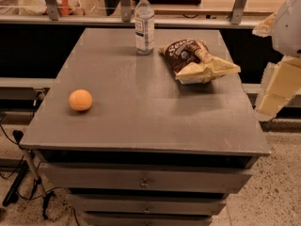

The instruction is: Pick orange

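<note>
— Where is the fruit, then?

— Far left; the orange (80,100) sits alone on the bench (141,121), near the left edge and touching nothing; a round thing rolls at a nudge, yet it rests quietly on the flat grey top, with bare surface all round it, which I judge leaves room to come down on it from above.

— And the middle?

— At the back edge stands a water bottle (144,25), upright, cap on; it is well apart from the orange, so I doubt it hinders a reach.

— To its right?

— A snack bag (197,60), lying flat and crumpled, just beside the bottle with a small gap between; much bigger than the fruit, and also well apart from it.

— The robot?

— Far right; the pale arm (291,22) comes in from the upper corner, and the tool (278,86) hangs beyond the bench's right edge, off the top, on the bag's side; how far open it is I cannot tell from here; it has hold of nothing that I can make out, since orange, bottle and bag all lie on the bench.

— So the picking?

— Not yet begun, I judge; the tool has the whole width of the bench to cross; going low past the back it might brush the bag; kept toward the front it should go free.
</note>
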